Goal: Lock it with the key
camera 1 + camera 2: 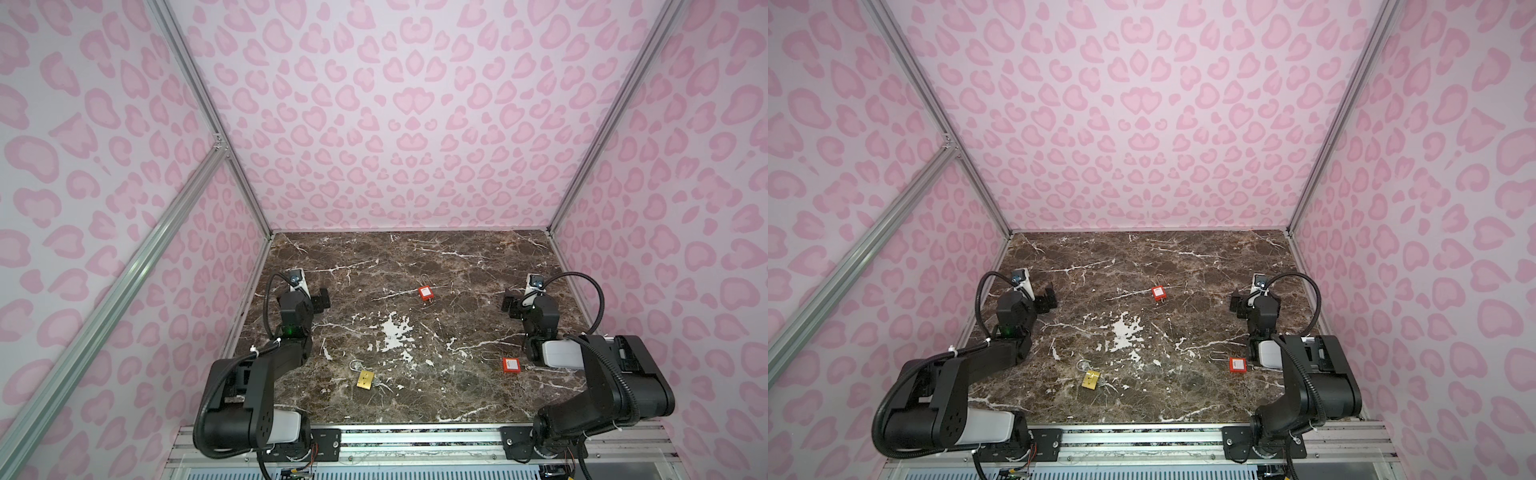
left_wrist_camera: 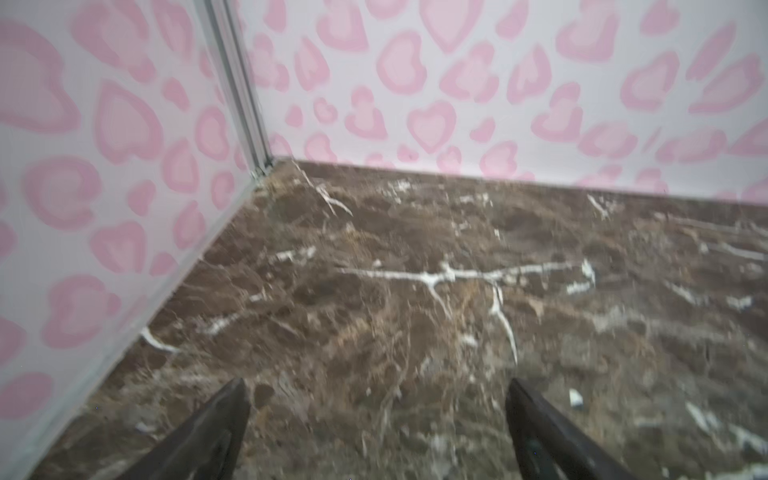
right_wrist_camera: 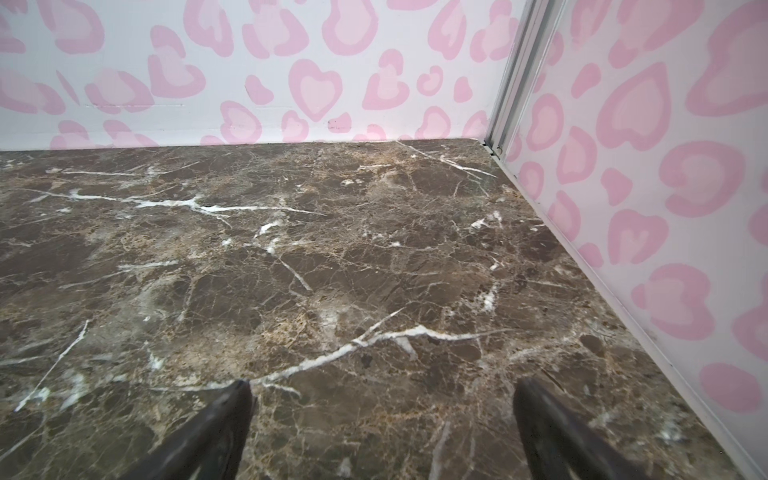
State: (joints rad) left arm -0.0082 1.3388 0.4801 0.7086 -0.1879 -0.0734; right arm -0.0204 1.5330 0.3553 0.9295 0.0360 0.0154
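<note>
Presently the left pincer and right pincer are held spread and empty over the tabletop, where a brass lock is laid near left, the far red lock at centre, the near red lock at right.

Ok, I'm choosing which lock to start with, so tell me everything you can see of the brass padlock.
The brass padlock lies flat on the marble tabletop, near the front edge, left of the middle in both top views. It has a small gold-coloured metal body and a thin silvery shackle pointing back-left; whether that is open is too small to tell. A silvery piece, perhaps a key, lies at its right side.
</note>
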